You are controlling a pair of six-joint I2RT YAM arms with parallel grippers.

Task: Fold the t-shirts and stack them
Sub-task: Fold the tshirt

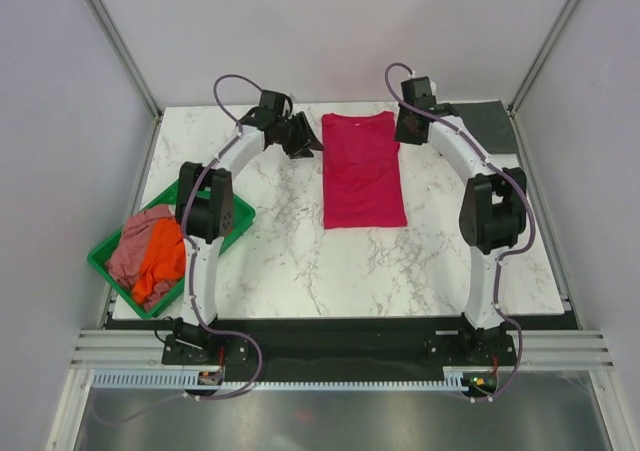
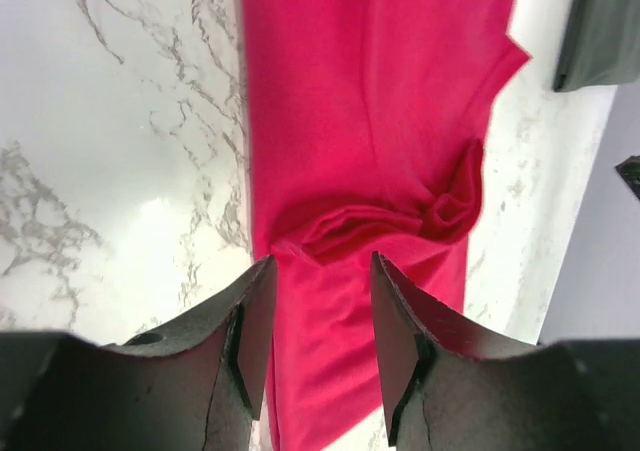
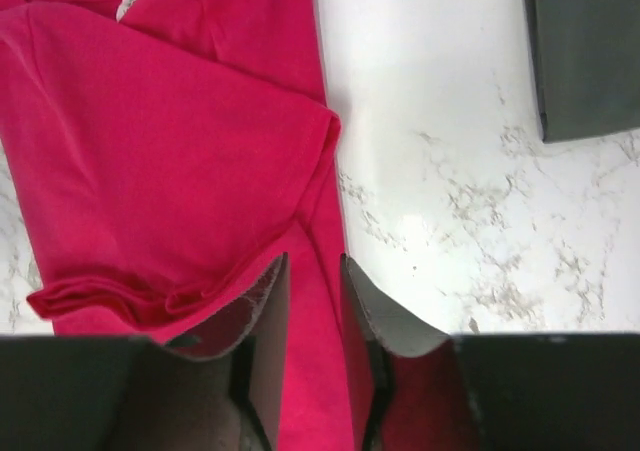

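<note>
Over on the far left, the green tray (image 1: pixel 98 263) is sitting at the edge of the marble counter (image 1: pixel 280 261), and it is carrying a dusty pink tee (image 1: pixel 140 239) and an orange tee (image 1: pixel 162 263), both crumpled together in a heap. Moving along, the left hand (image 2: pixel 322 266) is hanging just over the left edge of the crimson tee (image 1: pixel 362 171), its two fingers standing well apart and gripping nothing, with red cloth showing in the gap and a bunched fold of sleeve lying just ahead of the tips. The crimson tee itself is lying flat in the far middle of the counter, sleeves turned in over the body so it is reading as a long strip, collar toward the back. On its other side, the right hand (image 3: pixel 314 266) is poised over the right edge, its fingers parted only narrowly, the cloth lying beneath them rather than pinched. Past it, a dark mat (image 1: pixel 495 123) is occupying the far right corner.
</note>
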